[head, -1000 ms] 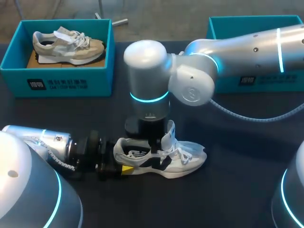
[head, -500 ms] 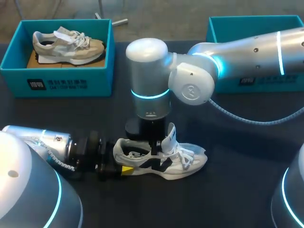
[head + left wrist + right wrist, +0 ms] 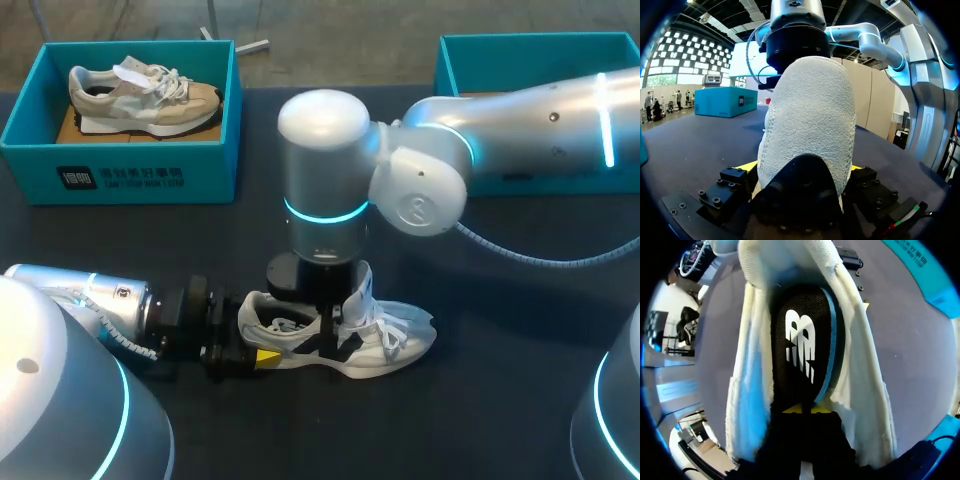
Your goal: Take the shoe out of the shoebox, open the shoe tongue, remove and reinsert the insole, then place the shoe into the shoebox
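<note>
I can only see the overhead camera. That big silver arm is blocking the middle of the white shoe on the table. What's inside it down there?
Observer: The right wrist view looks straight into the white shoe. A black insole with a blue edge lies inside, and the right gripper sits at its near end.
Visitor: And the other arm, is it really holding the heel? I see just one yellow bit.
Observer: Yes. In the left wrist view the heel stands between the jaws of the left gripper, with a yellow tip against each side.
</note>
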`<state>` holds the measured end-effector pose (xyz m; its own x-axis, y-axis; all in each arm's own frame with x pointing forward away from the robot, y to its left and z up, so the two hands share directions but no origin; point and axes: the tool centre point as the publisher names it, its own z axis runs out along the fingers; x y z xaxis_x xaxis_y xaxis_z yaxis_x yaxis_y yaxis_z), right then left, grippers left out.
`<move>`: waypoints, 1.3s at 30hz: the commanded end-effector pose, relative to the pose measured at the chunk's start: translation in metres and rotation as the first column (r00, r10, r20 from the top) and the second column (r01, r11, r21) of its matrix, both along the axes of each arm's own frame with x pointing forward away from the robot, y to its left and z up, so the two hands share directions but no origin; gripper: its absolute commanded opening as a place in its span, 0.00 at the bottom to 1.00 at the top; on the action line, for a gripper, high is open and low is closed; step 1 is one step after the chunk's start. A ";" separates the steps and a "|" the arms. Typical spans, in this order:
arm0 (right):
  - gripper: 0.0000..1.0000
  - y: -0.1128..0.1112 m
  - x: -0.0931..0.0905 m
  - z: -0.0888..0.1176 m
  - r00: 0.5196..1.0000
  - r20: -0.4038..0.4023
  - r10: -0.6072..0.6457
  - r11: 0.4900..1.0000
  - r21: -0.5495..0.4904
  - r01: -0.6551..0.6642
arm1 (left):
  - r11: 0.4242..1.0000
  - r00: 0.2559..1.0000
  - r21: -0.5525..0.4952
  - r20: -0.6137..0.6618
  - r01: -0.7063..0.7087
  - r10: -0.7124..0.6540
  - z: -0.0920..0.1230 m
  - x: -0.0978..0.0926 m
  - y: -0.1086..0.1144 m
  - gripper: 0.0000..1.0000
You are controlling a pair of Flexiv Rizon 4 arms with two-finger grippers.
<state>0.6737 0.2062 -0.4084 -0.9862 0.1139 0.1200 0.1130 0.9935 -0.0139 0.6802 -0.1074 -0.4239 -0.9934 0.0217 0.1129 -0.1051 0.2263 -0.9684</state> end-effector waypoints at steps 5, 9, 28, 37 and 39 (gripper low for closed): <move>0.00 -0.013 -0.015 0.024 0.990 0.138 -0.029 0.997 0.078 0.019 | 1.000 1.000 0.002 -0.001 -0.003 0.003 -0.002 0.001 0.000 0.00; 0.00 -0.016 -0.014 0.036 0.981 0.192 -0.030 0.993 0.121 0.006 | 1.000 1.000 0.002 -0.001 -0.003 0.003 -0.002 0.001 0.000 0.00; 0.00 -0.013 -0.003 0.052 0.951 0.308 0.018 0.952 0.287 -0.110 | 1.000 1.000 0.002 -0.001 -0.003 0.003 -0.002 0.001 0.000 0.00; 0.00 -0.006 0.000 0.056 0.950 0.308 0.056 0.949 0.280 -0.147 | 1.000 1.000 0.002 -0.001 -0.003 0.003 -0.002 0.001 0.000 0.00; 0.00 -0.005 0.001 0.056 0.951 0.303 0.066 0.949 0.276 -0.154 | 1.000 1.000 0.002 -0.001 -0.003 0.003 -0.002 0.001 0.000 0.00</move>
<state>0.6738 0.1992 -0.3526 -0.9867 0.0098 -0.1624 -0.0394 0.9540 0.2971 0.6809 -0.1072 -0.4238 -0.9933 0.0201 0.1135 -0.1060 0.2264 -0.9682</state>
